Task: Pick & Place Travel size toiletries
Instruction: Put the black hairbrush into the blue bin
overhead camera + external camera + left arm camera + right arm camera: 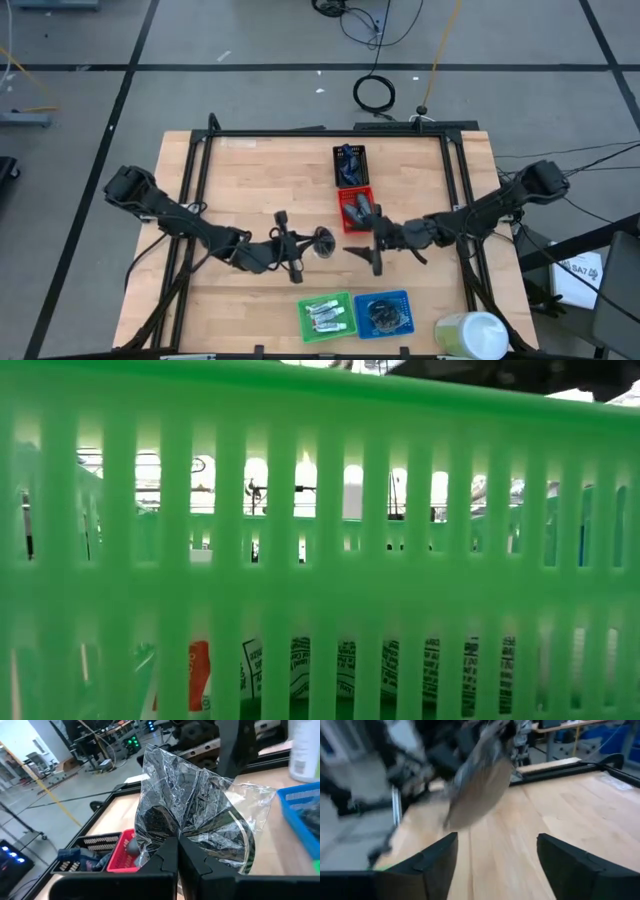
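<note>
A round dark pad in crinkled clear wrap (322, 240) hangs above the table's middle, held by my left gripper (303, 244), which is shut on it. In the left wrist view the pad (200, 815) fills the picture above the closed fingers (177, 847). My right gripper (362, 255) is open just right of the pad and touches nothing. Its wrist view shows the pad (480, 785) blurred ahead of its spread fingers (495, 865). White tubes (323, 316) lie in the green basket (303, 325), and dark items sit in the blue basket (384, 314). My left gripper pinches the clear wrap's gathered edge (176, 834) between its two fingers, coming level from the table's left. The wrapped pad stands out beyond the fingertips, lifted clear of the table, and the wrap fans out crumpled above the pinch.
A black basket (350, 165) and a red basket (356, 208) with bottles stand behind the grippers. The large white-and-green cylinder (470, 335) lies at the near right corner. In the low view the green basket wall (320, 560) blocks nearly everything. A black frame (200, 160) borders the table.
</note>
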{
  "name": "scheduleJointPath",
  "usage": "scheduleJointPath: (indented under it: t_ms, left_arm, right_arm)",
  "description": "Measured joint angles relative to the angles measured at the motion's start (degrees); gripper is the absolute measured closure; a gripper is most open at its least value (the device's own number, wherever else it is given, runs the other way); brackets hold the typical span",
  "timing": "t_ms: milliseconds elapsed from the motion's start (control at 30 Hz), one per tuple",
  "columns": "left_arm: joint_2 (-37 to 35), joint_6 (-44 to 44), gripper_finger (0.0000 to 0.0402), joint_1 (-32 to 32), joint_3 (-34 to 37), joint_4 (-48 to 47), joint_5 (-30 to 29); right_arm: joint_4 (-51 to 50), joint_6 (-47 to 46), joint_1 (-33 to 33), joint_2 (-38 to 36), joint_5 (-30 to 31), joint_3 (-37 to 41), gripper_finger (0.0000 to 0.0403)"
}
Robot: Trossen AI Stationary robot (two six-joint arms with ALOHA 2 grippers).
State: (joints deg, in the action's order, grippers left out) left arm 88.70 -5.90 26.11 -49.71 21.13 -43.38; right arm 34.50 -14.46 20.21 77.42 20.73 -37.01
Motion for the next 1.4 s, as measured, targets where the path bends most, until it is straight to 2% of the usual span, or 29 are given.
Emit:
scheduleJointPath:
  t_ms: [67, 167, 300, 500, 867, 1100, 1400]
  left_arm:
    - [0.30, 0.02, 0.0402, -0.44, 0.00, -0.01, -0.32]
    - [0.34, 0.67, 0.0402, -1.23, 0.00, -0.47, -0.35]
    - [0.34, 1.32, 0.0402, -1.92, 0.00, -1.91, -0.38]
    - [0.34, 4.12, 0.0402, -3.41, 0.00, -5.23, -0.43]
    - [0.32, 4.91, 0.0402, -3.70, 0.00, -4.22, 0.29]
    - [0.30, 4.93, 0.0402, -3.72, 0.00, -4.11, 0.36]
    - [0.30, 4.78, 0.0401, -3.64, 0.00, 0.26, 1.78]
  right_arm:
    - [3.48, -2.74, -1.90, 1.26, -1.41, 0.00, 0.0131]
    - [9.74, -5.83, -4.26, 4.02, -7.76, 0.00, 0.0113]
    - [17.13, -8.69, -5.81, 7.94, -13.45, -0.02, 0.0104]
    - [20.90, -10.37, -6.73, 10.73, -13.38, -0.10, 0.0107]
    - [15.30, -10.39, -9.00, 10.69, -13.14, -2.87, 0.0122]
    - [14.97, -10.06, -9.36, 10.70, -13.12, -3.02, 0.0190]
    - [14.90, -7.85, -9.45, 10.68, -13.06, -3.02, 0.0349]
